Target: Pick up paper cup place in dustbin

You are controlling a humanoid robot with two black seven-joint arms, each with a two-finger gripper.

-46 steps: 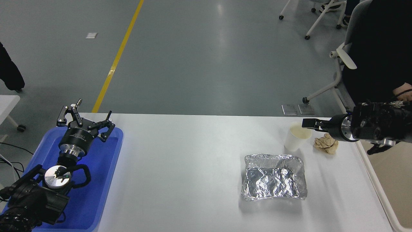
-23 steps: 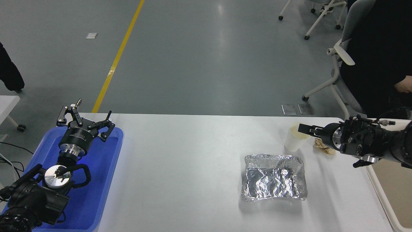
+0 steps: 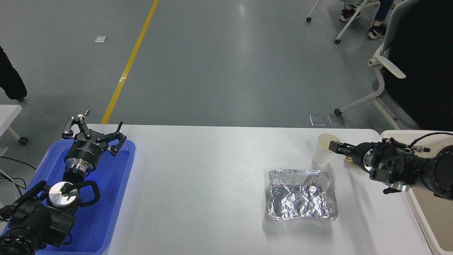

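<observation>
Your white table (image 3: 212,184) carries it all; the cream dustbin (image 3: 430,219) waits off its right edge. Left gripper (image 3: 92,131) sits parked, fingers spread, over the blue tray (image 3: 106,212). Right gripper (image 3: 334,146) reaches the paper cup (image 3: 324,156), upright beyond the foil tray (image 3: 300,194); whether it's pinching, you can't tell. The cup likely crushes easily: take the rim wall, gently.
</observation>
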